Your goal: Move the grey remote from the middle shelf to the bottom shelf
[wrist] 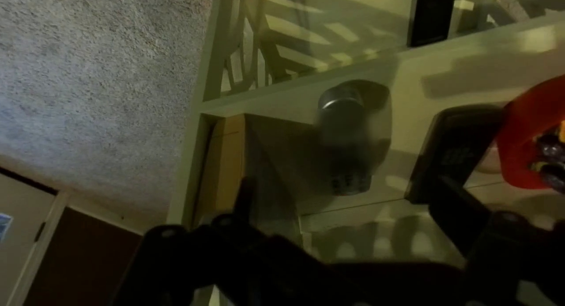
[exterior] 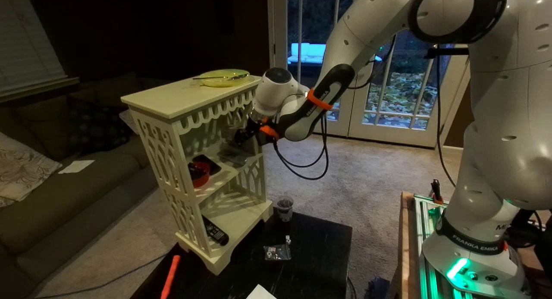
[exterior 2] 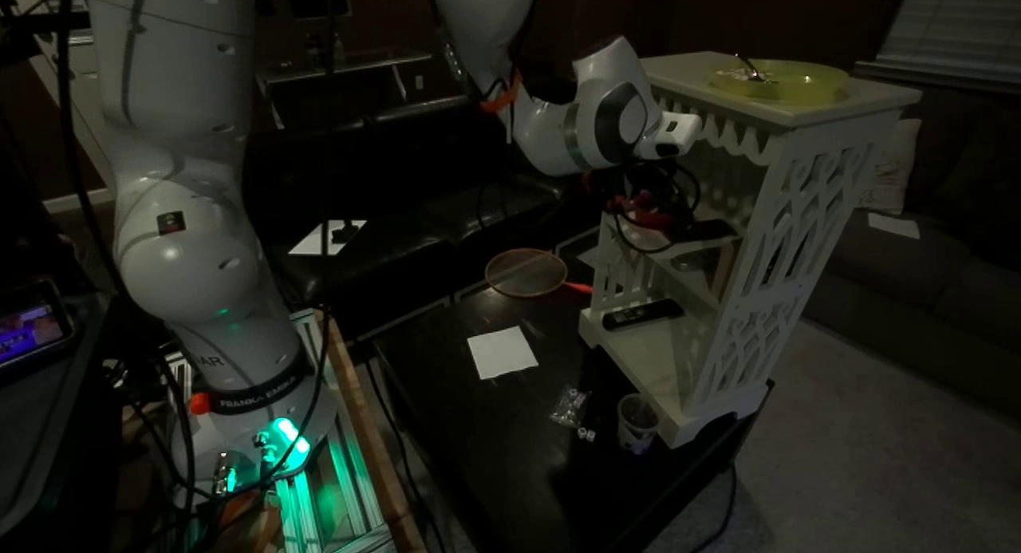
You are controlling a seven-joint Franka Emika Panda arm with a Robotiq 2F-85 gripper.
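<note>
The grey remote (wrist: 348, 138) lies on the middle shelf (wrist: 408, 85) in the wrist view, between a box and a black device. It is blurred and partly in shadow. In an exterior view the grey remote (exterior: 233, 155) shows dimly on the middle shelf (exterior: 221, 178). My gripper (wrist: 346, 187) is open and empty, its fingers apart on either side of the remote's far end in the picture. In an exterior view the gripper (exterior: 240, 137) is at the front opening, above the middle shelf. The bottom shelf (exterior: 243, 208) lies below and holds a black remote (exterior: 215, 232).
A red bowl (wrist: 536, 134) and a black device (wrist: 457, 142) share the middle shelf. A brown box (wrist: 227, 160) stands against its side wall. A yellow plate (exterior: 224, 78) is on the top slab. A cup (exterior: 284, 208) and small bag (exterior: 277, 252) are on the black table (exterior: 319, 238).
</note>
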